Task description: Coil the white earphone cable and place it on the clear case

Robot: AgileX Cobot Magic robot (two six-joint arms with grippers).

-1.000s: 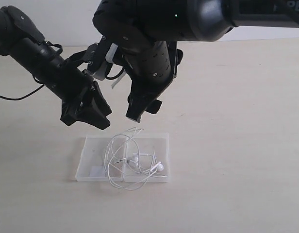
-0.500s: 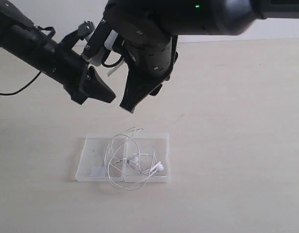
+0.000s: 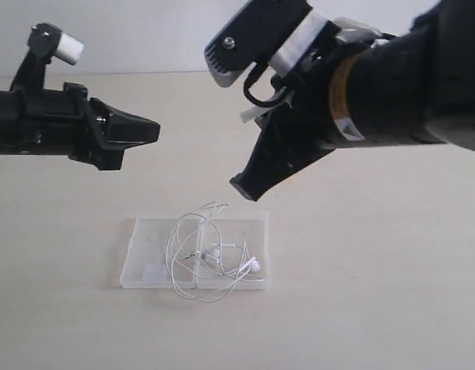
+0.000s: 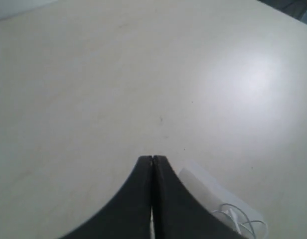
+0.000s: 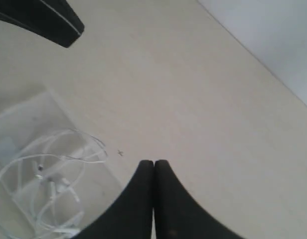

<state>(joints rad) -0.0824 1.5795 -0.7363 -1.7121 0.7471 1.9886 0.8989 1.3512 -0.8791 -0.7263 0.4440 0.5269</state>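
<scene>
Change: left gripper [image 3: 149, 129], right gripper [image 3: 245, 187] lifted away, jaws closed tight, both empty.
Cable [image 3: 213, 252]: lower centre, coiled on case [image 3: 145, 233]; task likely done.

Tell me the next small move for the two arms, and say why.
Probably just draw both arms back to rest. The thin white earphone cable already lies loosely coiled on the flat clear plastic case, one loop slightly over its edge. The left gripper and right gripper are shut, empty and raised clear of it.

Seemingly a lab: bare pale tabletop [image 3: 392, 293], blank white wall [image 3: 145, 31].
</scene>
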